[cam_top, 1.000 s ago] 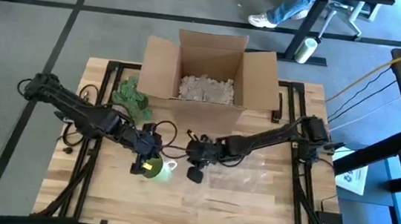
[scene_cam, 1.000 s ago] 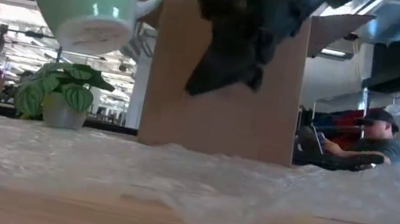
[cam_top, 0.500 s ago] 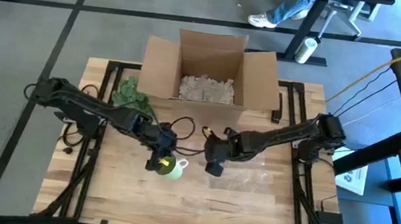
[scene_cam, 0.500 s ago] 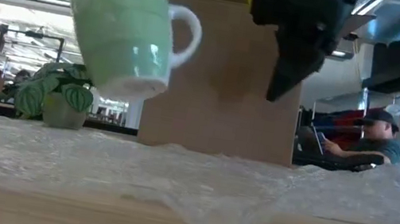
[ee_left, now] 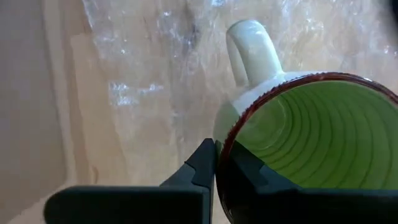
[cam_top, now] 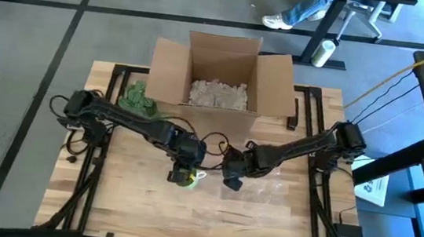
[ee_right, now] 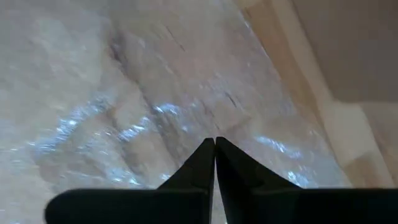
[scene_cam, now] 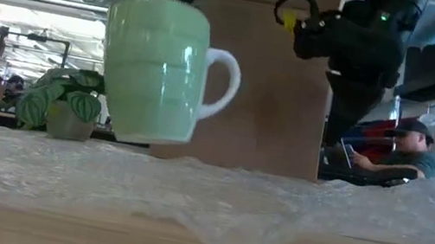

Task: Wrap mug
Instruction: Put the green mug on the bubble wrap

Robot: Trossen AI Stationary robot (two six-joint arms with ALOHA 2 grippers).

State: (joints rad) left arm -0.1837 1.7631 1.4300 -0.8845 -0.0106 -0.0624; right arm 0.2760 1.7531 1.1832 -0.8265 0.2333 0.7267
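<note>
Your mug (scene_cam: 160, 69) hangs upright just above the bubble wrap (scene_cam: 206, 195), not yet resting on it in the low view, with its handle pointing toward the right arm. The left end effector (ee_left: 216, 163) is pinching the mug's rim, one finger inside the green bowl and one outside (the left wrist view shows the rim caught between them).

From above, the mug (cam_top: 184, 178) sits near the middle of the bench (cam_top: 120, 203), at what looks like the near-left part of the clear sheet, in front of the open cardboard box (cam_top: 218, 76).

To do this step well, bring the mug straight down and keep it level, so the base meets the wrap flat. Aim well inside the sheet, not on its edge, so enough film is left on each side to fold over. Let go only once the base is seated; a rim grip can tip the mug if you open early.

Your right end effector (ee_right: 215, 152) is pressed together, holding nothing, and hovers over the wrap just beside the mug (cam_top: 232, 170). Keep it clear of the handle until the mug is down (the potted plant (scene_cam: 63, 102) is well out of the way).
</note>
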